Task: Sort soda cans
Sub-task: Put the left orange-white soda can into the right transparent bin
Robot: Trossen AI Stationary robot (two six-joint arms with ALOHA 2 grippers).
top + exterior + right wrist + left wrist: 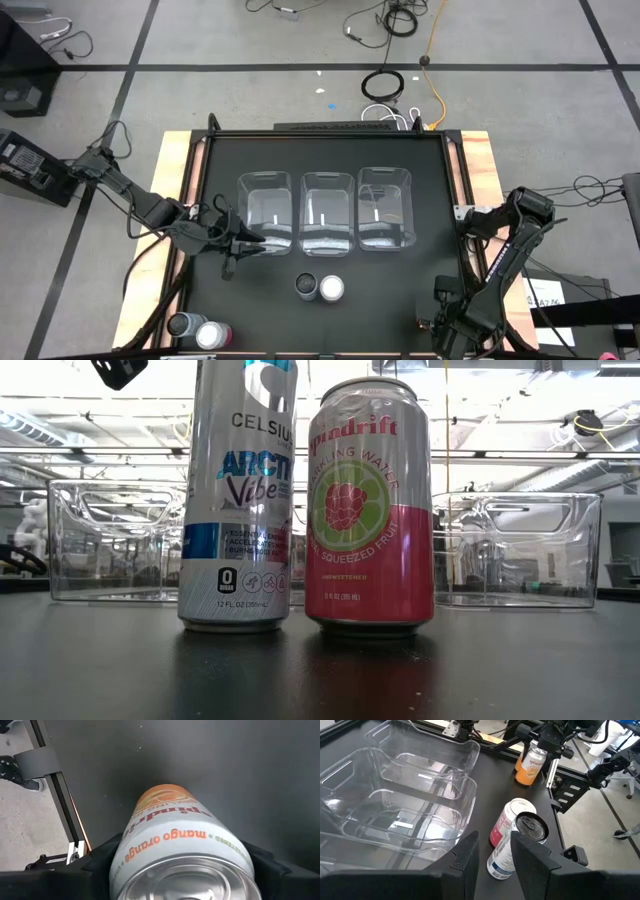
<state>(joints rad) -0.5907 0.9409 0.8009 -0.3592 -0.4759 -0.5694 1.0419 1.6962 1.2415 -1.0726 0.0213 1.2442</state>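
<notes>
While I am holding the mango orange Spindrift can (187, 852) clenched in the right gripper (185, 870) at the table's near right corner, I am treating the carry to a bin as the step in hand.

Items on the black table (420, 200):
- Three clear plastic bins in a row across the middle: left bin (265, 210), centre bin (328, 212), right bin (385, 207). All three are looking empty from above.
- Celsius Arctic Vibe can (243, 495) and raspberry Spindrift can (370, 505), upright and side by side just near of the centre bin.
- Two more cans (198, 330) at the near left edge; I cannot tell their kinds from above.
- Right gripper, seen from the left wrist, is gripping the orange can (532, 765) near its top, with the base on or just above the table; which, I cannot tell.
- Left gripper (243, 247) is hanging beside the left bin's near corner, fingers (465, 855) parted and holding nothing.

Handling notes, as I judge them: I am planning to lift the can straight up until it clears the bin rims, keep it upright, and travel left and far toward the right bin, the closest one. The thin can wall is likely to dent, so I am keeping the squeeze modest. I am lowering well inside the walls before letting go, and keeping the left arm parked so the two do not cross.
</notes>
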